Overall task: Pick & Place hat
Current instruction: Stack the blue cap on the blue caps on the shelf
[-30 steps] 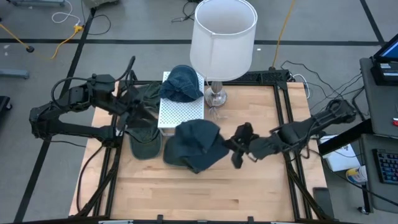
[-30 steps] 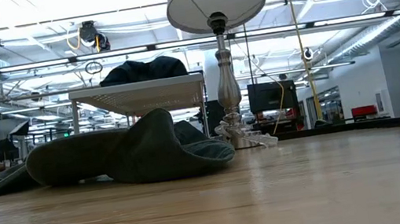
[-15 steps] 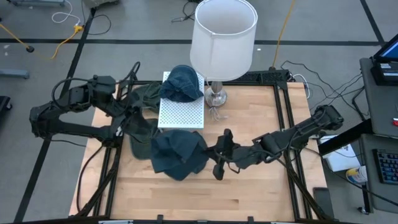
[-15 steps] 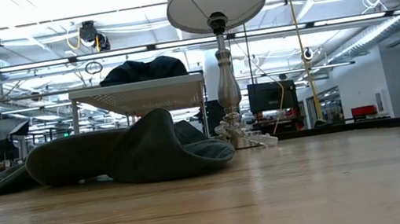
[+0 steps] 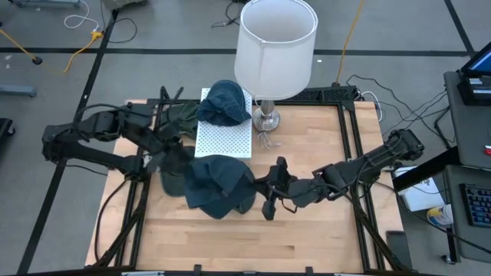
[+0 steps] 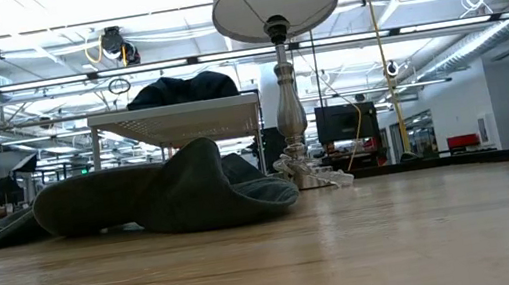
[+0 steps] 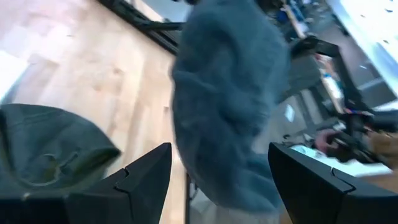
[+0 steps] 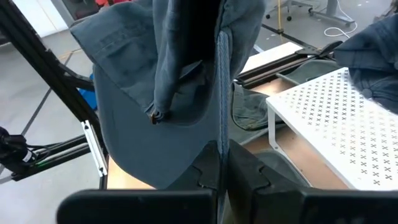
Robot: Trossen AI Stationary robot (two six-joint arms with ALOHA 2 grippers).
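Note:
A blue hat [image 5: 219, 184] hangs in the air over the middle of the table, with my right gripper [image 5: 259, 186] shut on it from its right side. My left gripper [image 5: 175, 152] stands open just left of it. In the left wrist view the blue hat [image 7: 230, 106] shows beyond the open fingers [image 7: 149, 174], apart from them. A dark green hat [image 6: 161, 192] lies on the table by its brim and rim, partly under the left gripper. Another blue hat [image 5: 224, 102] rests on the white perforated stand [image 5: 222, 138]. My right gripper pinches a stitched edge of the blue hat [image 8: 222, 124] between its two shut fingers. The fingers come nearly level from the table's right side. The hat is lifted clear of the table and droops ahead of and below the fingers, its back strap [image 8: 154, 115] hanging loose.
A lamp [image 5: 275, 50] with a white shade stands at the table's far middle, its cord [image 6: 314, 169] at its base. A further dark green hat [image 5: 178, 115] lies left of the stand. The near half of the wooden table [image 5: 253, 238] is bare.
My right gripper has carried the blue hat toward the table's left edge, still clear of the table, then stopped. My left gripper has swung a little toward the near edge, closer to the hat, and stayed open.

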